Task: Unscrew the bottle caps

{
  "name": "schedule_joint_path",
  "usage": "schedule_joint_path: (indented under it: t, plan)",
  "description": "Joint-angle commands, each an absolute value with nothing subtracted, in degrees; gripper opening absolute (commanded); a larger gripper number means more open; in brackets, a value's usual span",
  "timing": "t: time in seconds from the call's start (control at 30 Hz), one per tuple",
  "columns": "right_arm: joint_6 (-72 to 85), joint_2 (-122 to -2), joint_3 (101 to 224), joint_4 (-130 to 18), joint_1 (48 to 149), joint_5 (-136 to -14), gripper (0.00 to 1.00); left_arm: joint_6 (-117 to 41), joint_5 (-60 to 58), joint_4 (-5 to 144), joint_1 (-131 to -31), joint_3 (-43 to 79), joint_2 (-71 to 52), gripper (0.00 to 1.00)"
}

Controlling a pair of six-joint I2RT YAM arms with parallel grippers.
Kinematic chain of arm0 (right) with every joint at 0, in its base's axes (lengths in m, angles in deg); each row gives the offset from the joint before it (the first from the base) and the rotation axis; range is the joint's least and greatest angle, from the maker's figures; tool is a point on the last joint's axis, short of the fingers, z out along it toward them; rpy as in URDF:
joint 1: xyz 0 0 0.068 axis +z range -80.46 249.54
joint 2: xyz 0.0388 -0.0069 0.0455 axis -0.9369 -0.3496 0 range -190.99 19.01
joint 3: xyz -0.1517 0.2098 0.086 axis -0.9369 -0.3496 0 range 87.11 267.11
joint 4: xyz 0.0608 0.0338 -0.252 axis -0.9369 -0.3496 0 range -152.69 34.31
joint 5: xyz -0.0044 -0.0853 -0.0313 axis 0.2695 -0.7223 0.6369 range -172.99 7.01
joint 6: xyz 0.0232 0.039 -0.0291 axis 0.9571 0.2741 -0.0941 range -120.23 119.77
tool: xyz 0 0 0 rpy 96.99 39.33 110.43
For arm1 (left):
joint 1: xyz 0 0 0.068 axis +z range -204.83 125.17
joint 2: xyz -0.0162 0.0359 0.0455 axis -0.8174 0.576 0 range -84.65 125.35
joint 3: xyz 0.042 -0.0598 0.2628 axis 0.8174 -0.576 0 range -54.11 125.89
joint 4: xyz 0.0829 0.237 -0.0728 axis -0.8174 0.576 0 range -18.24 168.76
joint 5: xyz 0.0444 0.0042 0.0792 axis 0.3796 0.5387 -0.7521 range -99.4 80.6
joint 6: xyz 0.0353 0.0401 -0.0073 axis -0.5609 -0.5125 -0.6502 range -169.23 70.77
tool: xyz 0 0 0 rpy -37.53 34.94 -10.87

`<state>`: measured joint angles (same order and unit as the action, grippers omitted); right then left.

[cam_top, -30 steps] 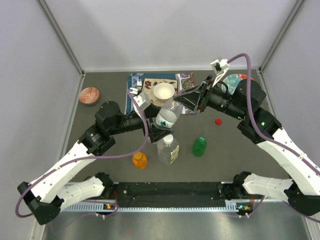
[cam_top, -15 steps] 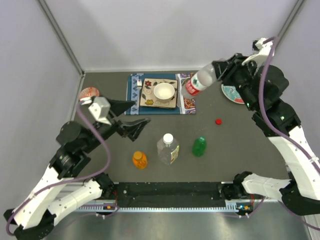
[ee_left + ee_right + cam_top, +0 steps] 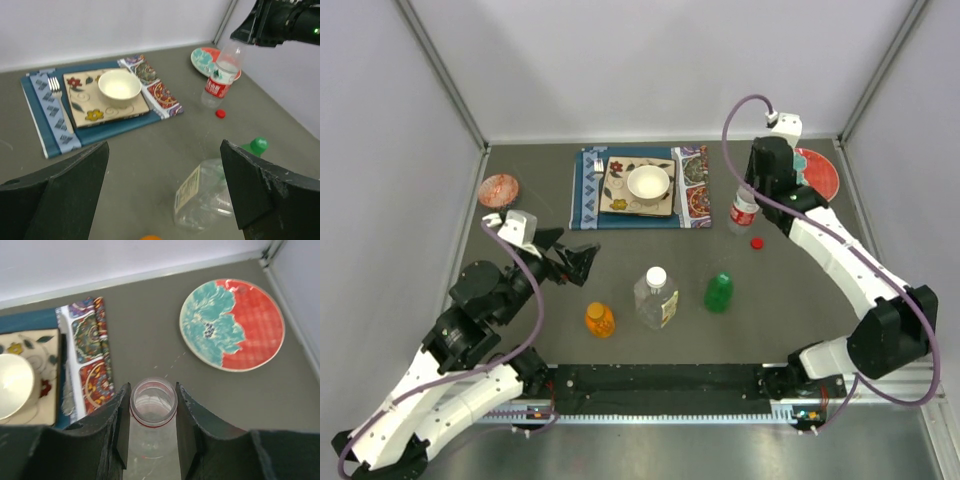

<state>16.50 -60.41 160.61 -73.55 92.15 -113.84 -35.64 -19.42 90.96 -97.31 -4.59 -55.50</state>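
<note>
Nearest stood a squat orange plastic bottle (image 3: 599, 319), a larger clear plastic bottle (image 3: 656, 300) under a round white screw cap (image 3: 656, 275), and a small translucent green bottle (image 3: 719, 292), all three capped; left of them the left gripper (image 3: 575, 256) hung wide open, empty. Farther back lay the small red plastic cap (image 3: 757, 242), loose on the matte grey table (image 3: 800, 300), beside the small clear red-labelled bottle (image 3: 218, 87), upright and open-mouthed, its neck clamped by the right gripper (image 3: 152, 412). One cap of four appeared done; the next move would call for releasing this bottle and bracing a capped one for twisting.
</note>
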Motion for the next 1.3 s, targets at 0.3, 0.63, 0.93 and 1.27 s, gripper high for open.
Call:
schedule_joint_path:
  t: [0.3,0.63,0.93,1.27]
  plan:
    - [6.54,-70.02,157.51,-49.01,88.96,-122.71,0.00,-34.73,-22.67,91.10,-97.46,-8.49,-59.51,0.99]
    - [7.76,-72.84,156.46,-47.68,88.79,-122.36,0.00,-34.99,-21.62,88.81,-97.37,-8.58,-56.79,0.99]
    - [9.08,-73.19,156.11,-50.50,88.70,-121.75,0.41,-34.11,-20.47,88.81,-97.37,-8.67,-55.90,0.99]
    - [10.40,-72.75,157.34,-53.40,88.79,-120.52,0.56,-33.67,-20.21,89.16,-97.37,-8.93,-56.70,0.99]
